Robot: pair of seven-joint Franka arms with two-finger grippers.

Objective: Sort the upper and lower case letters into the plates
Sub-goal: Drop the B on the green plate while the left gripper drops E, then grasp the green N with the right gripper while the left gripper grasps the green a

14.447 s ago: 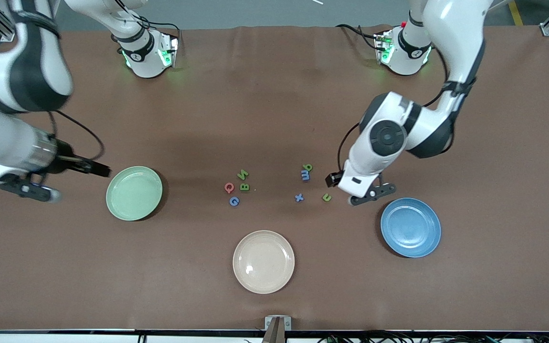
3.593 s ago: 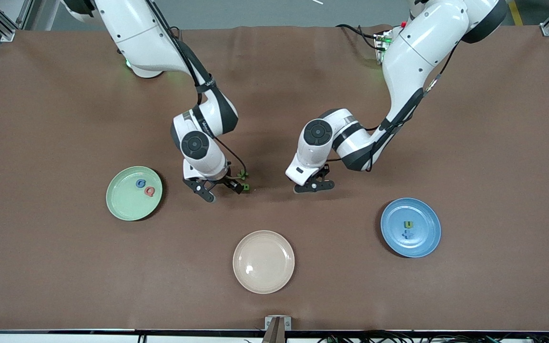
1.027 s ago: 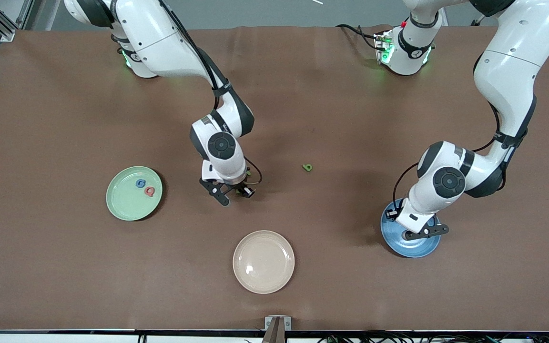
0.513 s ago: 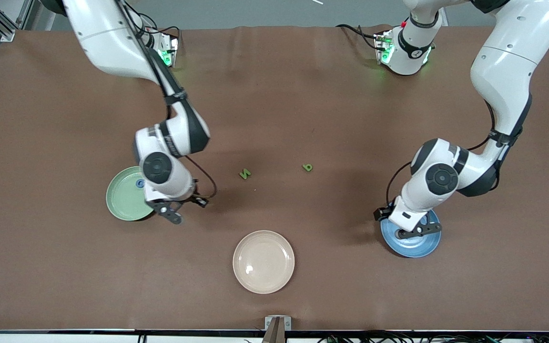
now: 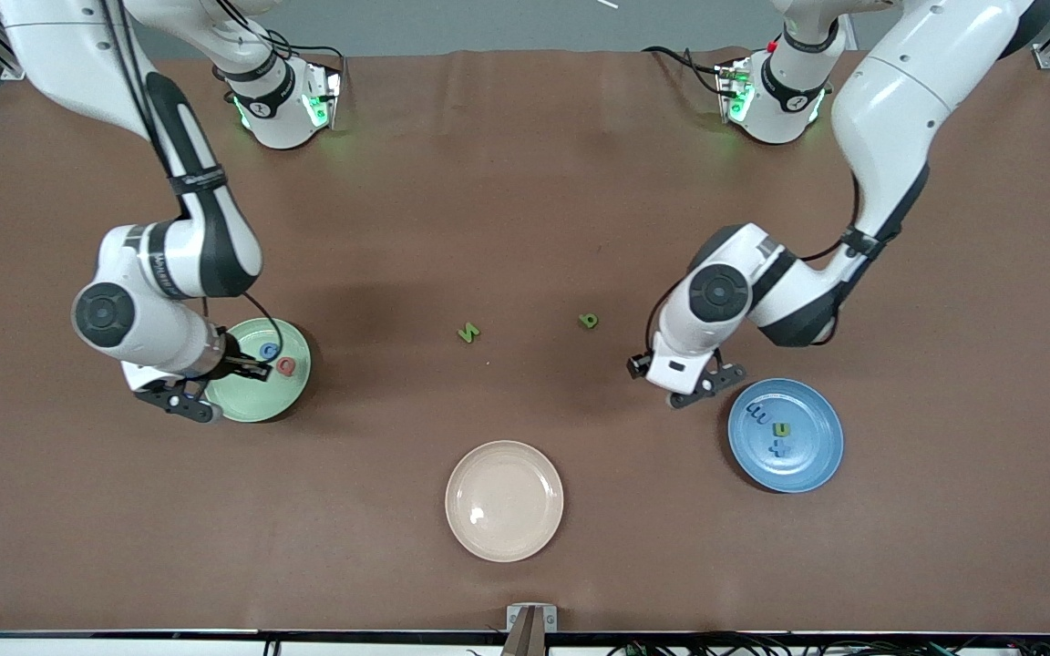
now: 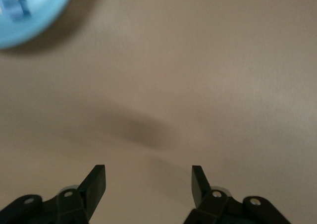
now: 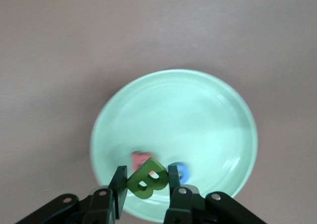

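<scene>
My right gripper (image 5: 247, 370) hangs over the mint green plate (image 5: 256, 407), shut on a green capital B (image 7: 147, 179). A blue G (image 5: 270, 350) and a red Q (image 5: 286, 366) lie in that plate (image 7: 198, 110). My left gripper (image 5: 694, 387) is open and holds nothing (image 6: 148, 177), low over bare table beside the blue plate (image 5: 817, 465). That plate holds a blue m (image 5: 756, 419), a green lowercase letter (image 5: 781, 428) and a blue x (image 5: 778, 447). A green N (image 5: 468, 333) and another green lowercase letter (image 5: 588, 320) lie on the table between the arms.
A cream-beige plate (image 5: 504, 538) sits nearer to the front camera than the loose letters, midway between the two other plates. The brown table cover stretches wide around all three plates.
My right gripper carried the green B from the table's middle to above the green plate. My left gripper opened, left the blue m in the blue plate and moved off it toward the middle.
</scene>
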